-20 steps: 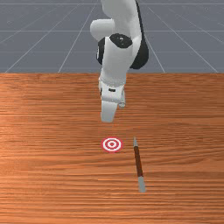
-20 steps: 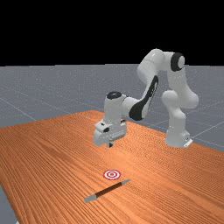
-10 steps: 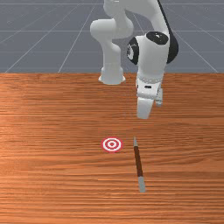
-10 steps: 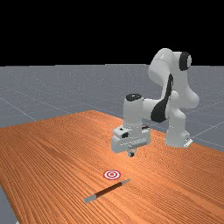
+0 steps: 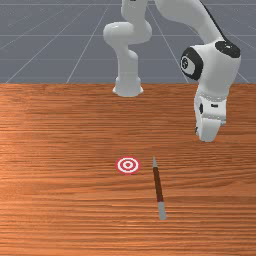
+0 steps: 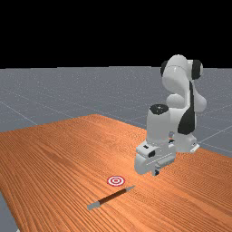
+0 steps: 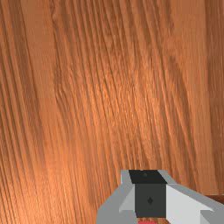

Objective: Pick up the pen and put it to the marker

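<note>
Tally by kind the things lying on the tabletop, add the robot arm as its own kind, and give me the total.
Pen: 1
Red-and-white target marker: 1
Robot arm: 1
Total: 3

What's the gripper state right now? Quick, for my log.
Gripper: I can't tell if it's open or shut, but it isn't holding the pen, which lies on the table.
</note>
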`<state>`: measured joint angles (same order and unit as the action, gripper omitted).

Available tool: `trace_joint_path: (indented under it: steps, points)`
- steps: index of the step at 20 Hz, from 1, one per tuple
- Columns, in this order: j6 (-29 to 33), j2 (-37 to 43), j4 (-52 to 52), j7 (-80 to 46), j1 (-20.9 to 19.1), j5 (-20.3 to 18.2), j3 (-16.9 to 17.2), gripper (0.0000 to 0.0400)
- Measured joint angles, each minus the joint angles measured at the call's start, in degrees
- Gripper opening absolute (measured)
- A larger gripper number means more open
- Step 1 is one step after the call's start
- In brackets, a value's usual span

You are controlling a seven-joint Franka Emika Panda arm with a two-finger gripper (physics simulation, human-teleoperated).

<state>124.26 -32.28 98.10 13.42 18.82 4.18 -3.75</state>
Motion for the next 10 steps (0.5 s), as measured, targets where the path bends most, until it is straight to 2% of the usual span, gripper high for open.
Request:
trace_joint_path:
  steps: [3,7,10]
  points:
    - [2.4,-1.6,0.5,-0.2,0.0,0.2,0.1,0.0]
    - [-1.0,-6.7,-4.1,0.8,-0.5,-0.7,-0.4,0.0]
    - [-1.1,-12.2,-7.9,1.3,-0.7,-1.0,-0.7,0.0]
